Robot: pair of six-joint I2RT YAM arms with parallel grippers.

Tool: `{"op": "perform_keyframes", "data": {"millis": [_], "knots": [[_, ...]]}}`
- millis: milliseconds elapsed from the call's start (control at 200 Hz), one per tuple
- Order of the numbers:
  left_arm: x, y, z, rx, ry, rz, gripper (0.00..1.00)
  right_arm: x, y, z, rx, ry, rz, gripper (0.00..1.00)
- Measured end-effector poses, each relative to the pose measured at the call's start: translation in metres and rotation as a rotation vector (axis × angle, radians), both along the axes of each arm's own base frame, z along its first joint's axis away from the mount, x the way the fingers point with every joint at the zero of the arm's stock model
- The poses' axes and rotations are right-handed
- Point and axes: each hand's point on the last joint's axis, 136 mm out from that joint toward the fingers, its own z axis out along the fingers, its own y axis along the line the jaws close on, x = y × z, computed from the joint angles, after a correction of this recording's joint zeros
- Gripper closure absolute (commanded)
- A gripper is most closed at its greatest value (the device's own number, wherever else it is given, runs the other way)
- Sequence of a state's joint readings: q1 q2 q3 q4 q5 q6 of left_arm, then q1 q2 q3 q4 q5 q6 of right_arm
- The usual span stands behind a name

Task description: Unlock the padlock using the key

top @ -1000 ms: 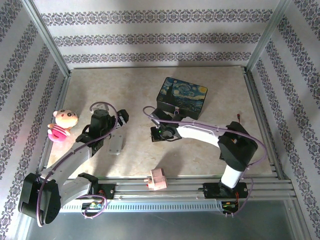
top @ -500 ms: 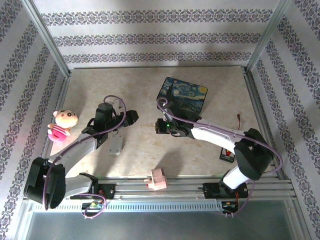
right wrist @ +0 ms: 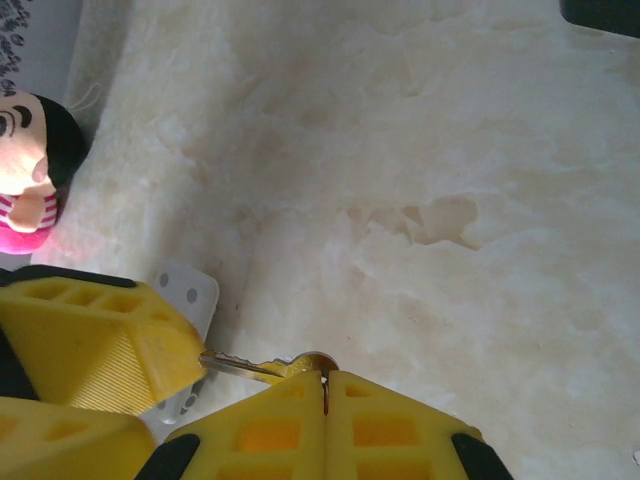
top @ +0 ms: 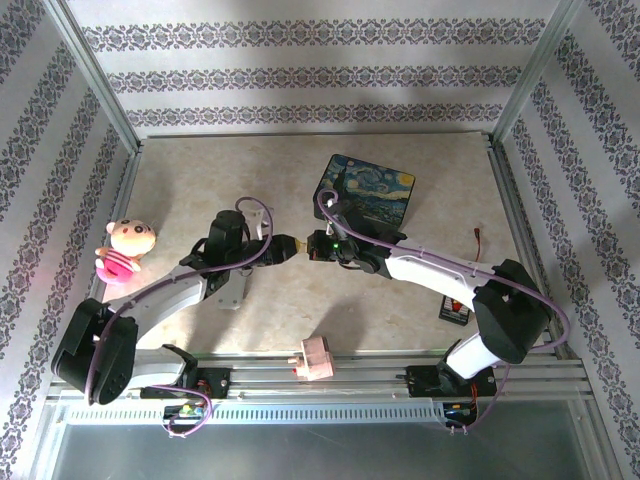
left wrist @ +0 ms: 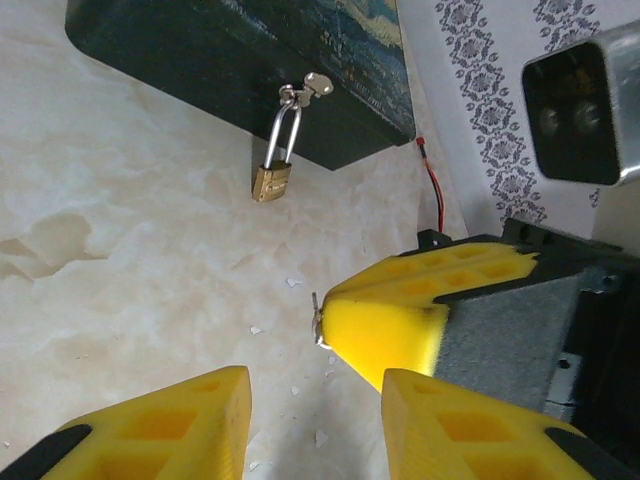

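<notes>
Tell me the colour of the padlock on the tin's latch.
The padlock is brass-gold, seen best in the left wrist view.

No readable text, label or number anywhere.

Bright, even overhead light; soft shadows; slightly washed-out, blurry-edged wrist views.

Glossy brass padlock [left wrist: 271, 183], dull metal key [right wrist: 240, 364], matt yellow plastic fingers [left wrist: 390, 330], smooth marble-look tabletop [left wrist: 120, 220] with faint sheen.
</notes>
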State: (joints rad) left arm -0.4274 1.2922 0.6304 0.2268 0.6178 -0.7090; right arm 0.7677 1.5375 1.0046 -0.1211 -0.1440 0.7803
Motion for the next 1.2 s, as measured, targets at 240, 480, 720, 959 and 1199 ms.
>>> {"op": "perform_keyframes", "data": {"millis": [240,480,720,959,1199], "knots": [[0.009,-0.006,-0.008,-0.008,0.004,0.002,0.72,-0.001,-0.001,-0.002,0.008,0.000,-0.005,1.00],[0.023,-0.013,0.007,-0.048,-0.046,0.005,0.77,-0.006,-0.006,-0.006,0.006,0.005,-0.007,1.00],[0.025,-0.014,0.010,-0.056,-0.057,0.006,0.74,-0.007,-0.008,-0.002,0.026,-0.003,-0.021,1.00],[0.025,-0.016,0.010,-0.067,-0.053,0.002,0.74,-0.006,-0.007,0.000,0.032,-0.006,-0.023,1.00],[0.018,-0.022,0.005,-0.070,-0.031,-0.018,0.77,-0.005,-0.007,0.000,0.037,-0.009,-0.029,1.00]]}}
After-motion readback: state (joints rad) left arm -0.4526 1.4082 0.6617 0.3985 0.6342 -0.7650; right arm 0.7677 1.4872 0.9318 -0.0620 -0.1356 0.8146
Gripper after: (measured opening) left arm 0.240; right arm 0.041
